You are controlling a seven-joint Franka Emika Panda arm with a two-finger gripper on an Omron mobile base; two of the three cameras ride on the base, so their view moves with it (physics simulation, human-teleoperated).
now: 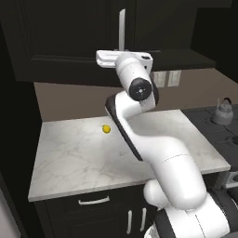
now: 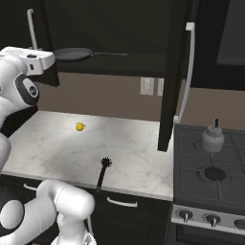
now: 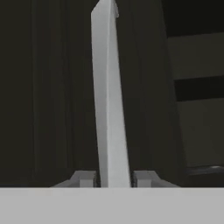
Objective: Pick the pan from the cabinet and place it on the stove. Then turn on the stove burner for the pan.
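The pan, shallow and dark grey, lies on the lower shelf of the open cabinet, its long handle pointing right. My gripper is up at the cabinet's left door. Its two fingertips sit close on either side of that door's long silver bar handle. The hand is level with the handle's lower end. In the right base view the gripper is just left of the pan. The dark stove lies lower right, beside the marble counter.
The cabinet's right door stands swung out edge-on over the counter's end. A small silver kettle sits on a back burner. A lemon and a black brush lie on the counter. Knobs line the stove's front.
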